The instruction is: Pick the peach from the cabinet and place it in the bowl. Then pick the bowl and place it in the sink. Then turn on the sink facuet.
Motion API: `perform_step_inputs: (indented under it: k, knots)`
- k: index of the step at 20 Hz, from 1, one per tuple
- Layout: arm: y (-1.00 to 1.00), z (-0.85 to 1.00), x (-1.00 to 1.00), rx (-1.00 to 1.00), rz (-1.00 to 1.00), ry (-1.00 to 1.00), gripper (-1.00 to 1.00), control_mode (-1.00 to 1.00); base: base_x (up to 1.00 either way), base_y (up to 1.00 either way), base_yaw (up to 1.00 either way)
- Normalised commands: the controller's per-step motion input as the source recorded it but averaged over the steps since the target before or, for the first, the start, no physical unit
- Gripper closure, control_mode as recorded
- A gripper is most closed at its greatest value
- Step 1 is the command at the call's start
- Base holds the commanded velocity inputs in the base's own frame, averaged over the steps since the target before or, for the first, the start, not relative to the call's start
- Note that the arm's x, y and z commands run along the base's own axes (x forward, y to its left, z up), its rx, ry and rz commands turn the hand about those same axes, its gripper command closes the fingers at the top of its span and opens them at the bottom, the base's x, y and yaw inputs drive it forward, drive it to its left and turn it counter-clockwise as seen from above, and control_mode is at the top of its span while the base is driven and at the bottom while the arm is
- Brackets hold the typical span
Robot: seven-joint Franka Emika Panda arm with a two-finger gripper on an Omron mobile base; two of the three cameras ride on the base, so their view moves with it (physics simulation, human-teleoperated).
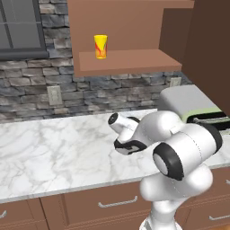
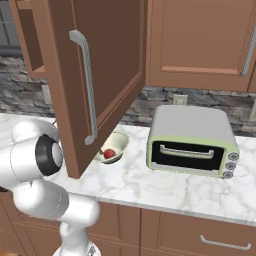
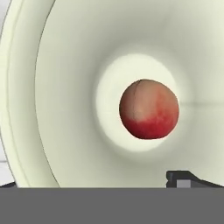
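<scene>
We look straight down into the bowl [image 3: 57,109] and there sits the peach [image 3: 149,108], dead centre on the flat bottom, so the first step looks done and the bowl is the next thing to lift. From the right base view, the bowl [image 2: 119,145] rests on the marble surface [image 2: 165,187], partly hidden behind the open door of the cabinet [image 2: 107,65], the peach [image 2: 109,153] showing red inside it. We see just one dark fingertip [image 3: 186,179] of the tool at the lower edge of the hand view, so we cannot tell how wide it stands. We judge the bowl stiff, smooth and likely slippery, light even with the fruit; the rim is the place to pinch, keeping it level so the peach does not roll. Counting: one peach, one bowl, one toaster oven [image 2: 192,142], one yellow cup [image 1: 100,46] on the cabinet shelf.
</scene>
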Motion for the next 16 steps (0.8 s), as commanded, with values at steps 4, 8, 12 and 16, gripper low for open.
perform_step_inputs:
  k: [4,8,12,16]
  knots:
    - [-0.15,-0.07,0.00,-0.04,0.00,0.00,1.00,-1.00,0.00,0.00,0.00]
    - [-0.14,0.00,0.00,-0.02,0.00,0.00,1.00,-1.00,0.00,0.00,0.00]
    - [-0.05,0.14,-0.04,-0.01,0.00,0.00,1.00,-1.00,0.00,0.00,0.00]
    - [0.01,0.44,-0.41,0.03,0.00,0.00,1.00,-1.00,0.00,0.00,0.00]
